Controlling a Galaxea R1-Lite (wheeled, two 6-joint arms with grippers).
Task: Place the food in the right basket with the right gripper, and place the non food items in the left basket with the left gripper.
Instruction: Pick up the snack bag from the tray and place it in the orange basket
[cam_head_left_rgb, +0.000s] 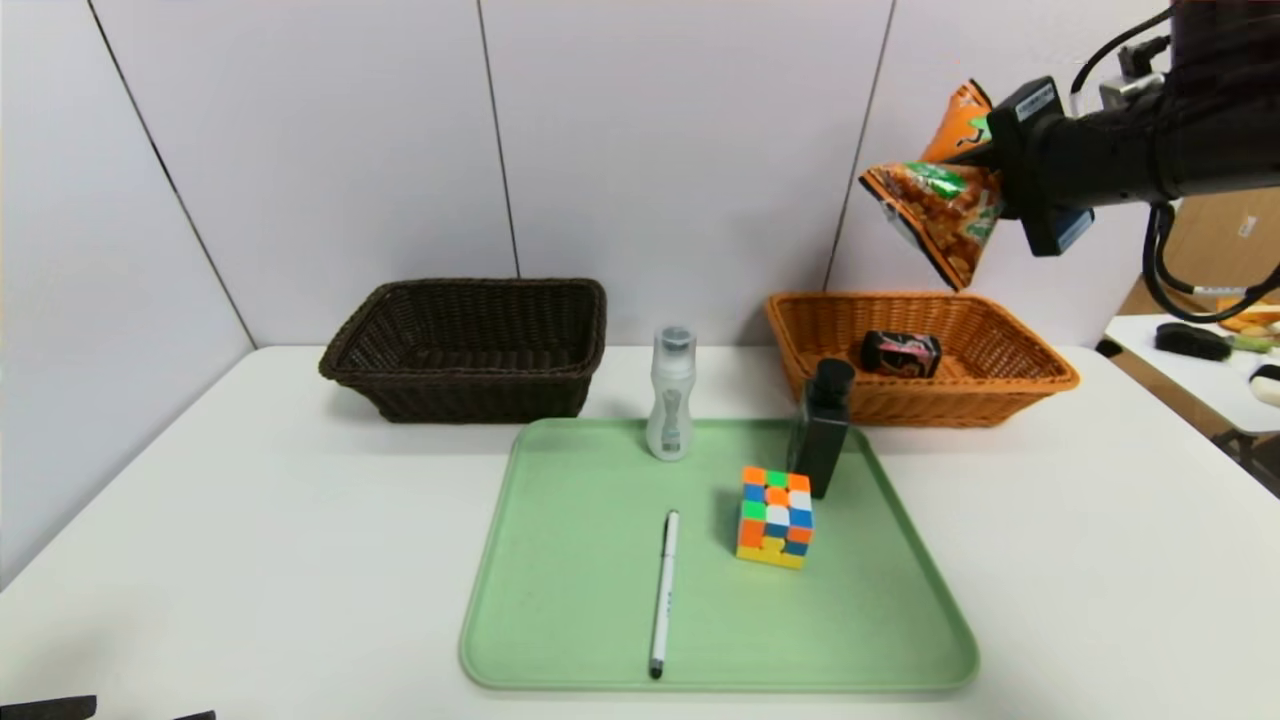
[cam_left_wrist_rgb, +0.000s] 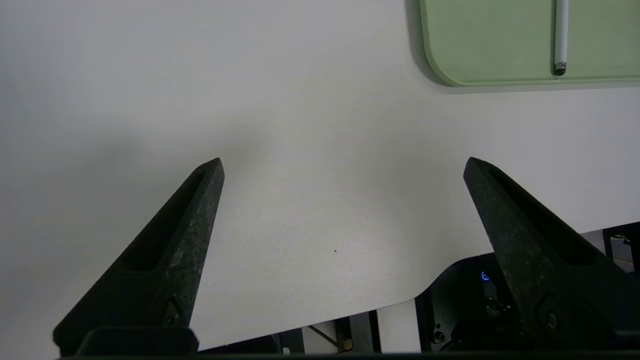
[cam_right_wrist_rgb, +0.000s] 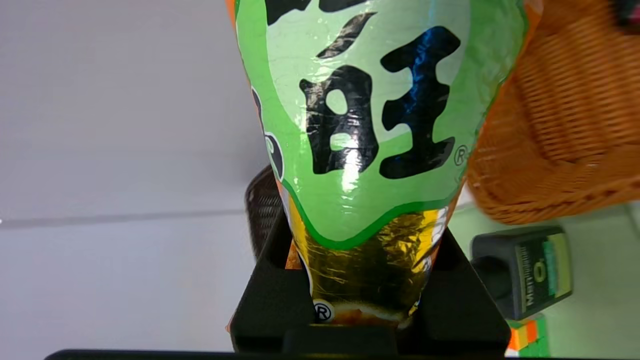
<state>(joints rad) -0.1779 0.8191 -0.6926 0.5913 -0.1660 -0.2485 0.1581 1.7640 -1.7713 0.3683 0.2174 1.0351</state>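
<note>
My right gripper (cam_head_left_rgb: 990, 170) is shut on an orange and green snack bag (cam_head_left_rgb: 940, 205) and holds it high above the orange right basket (cam_head_left_rgb: 1040, 375). The bag fills the right wrist view (cam_right_wrist_rgb: 370, 125) between the jaws. A dark snack pack (cam_head_left_rgb: 900, 353) lies in the orange basket. The dark brown left basket (cam_head_left_rgb: 470, 345) shows nothing inside. On the green tray (cam_head_left_rgb: 580, 600) are a clear bottle (cam_head_left_rgb: 670, 395), a black bottle (cam_head_left_rgb: 822, 430), a colour cube (cam_head_left_rgb: 775, 517) and a white pen (cam_head_left_rgb: 664, 592). My left gripper (cam_left_wrist_rgb: 342, 167) is open over bare table at the near left.
The white table (cam_head_left_rgb: 200, 520) ends at a rounded front edge in the left wrist view (cam_left_wrist_rgb: 350, 305). A second table with objects (cam_head_left_rgb: 1210, 345) stands at the far right. Wall panels (cam_head_left_rgb: 650, 140) close the back.
</note>
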